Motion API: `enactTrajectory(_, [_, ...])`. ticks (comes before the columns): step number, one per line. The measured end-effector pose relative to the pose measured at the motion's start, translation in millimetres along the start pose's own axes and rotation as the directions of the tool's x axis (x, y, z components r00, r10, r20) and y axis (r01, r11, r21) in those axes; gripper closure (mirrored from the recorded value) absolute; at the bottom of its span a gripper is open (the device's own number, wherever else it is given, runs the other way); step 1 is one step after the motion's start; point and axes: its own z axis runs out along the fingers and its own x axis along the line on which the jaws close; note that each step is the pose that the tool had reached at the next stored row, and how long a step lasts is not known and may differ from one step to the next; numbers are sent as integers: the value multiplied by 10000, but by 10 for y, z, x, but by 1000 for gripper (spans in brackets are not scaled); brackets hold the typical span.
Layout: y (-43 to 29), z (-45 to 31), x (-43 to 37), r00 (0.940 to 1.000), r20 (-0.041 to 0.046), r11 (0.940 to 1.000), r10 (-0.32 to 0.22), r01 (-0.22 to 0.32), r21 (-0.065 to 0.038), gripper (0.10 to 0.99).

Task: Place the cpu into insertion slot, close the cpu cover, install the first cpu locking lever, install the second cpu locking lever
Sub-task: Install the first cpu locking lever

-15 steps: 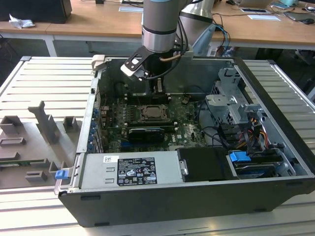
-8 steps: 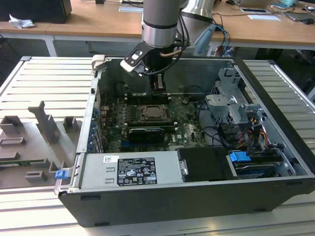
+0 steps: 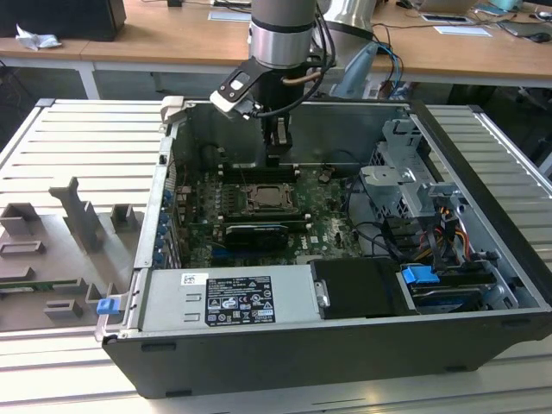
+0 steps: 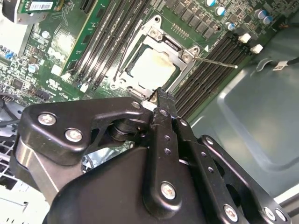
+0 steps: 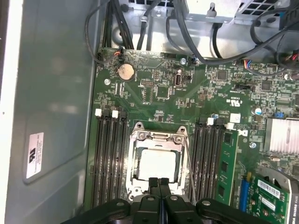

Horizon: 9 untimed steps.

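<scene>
The cpu [image 5: 157, 164] lies pale and square in the insertion slot [image 3: 272, 200] on the green board. The silvery cpu cover [image 5: 159, 138] lies flat over it, and the chip's face [image 4: 152, 70] shows through the cover's window. A thin wire locking lever [image 5: 189, 168] runs along one side of the socket, and its free end [image 4: 218, 62] sticks out over the memory slots. My gripper [image 5: 159, 183] hovers just above the socket's near edge with its black fingers [image 4: 161, 99] pressed together and nothing between them. In the exterior view my gripper [image 3: 276, 148] hangs inside the open case, behind the socket.
Black memory slots [image 5: 110, 158] flank the socket on both sides. A green card [image 5: 228, 172] stands beside them. Cables [image 5: 196, 32] cross the case's far end. The grey case wall [image 5: 51, 116] is close by. A power supply [image 3: 228, 297] and drive cage [image 3: 405, 172] fill the case's other parts.
</scene>
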Motion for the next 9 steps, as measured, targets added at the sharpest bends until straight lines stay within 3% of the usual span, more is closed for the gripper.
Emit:
enactTrajectory(2, [0,-15,0,10000,-2,10000,-50,50,-2,980])
enactTrajectory(5, [0,-16,0,9974,-4,9974,-726,726,6,980])
enactTrajectory(9, [0,-16,0,9870,-10,9870,-1609,1609,13,980])
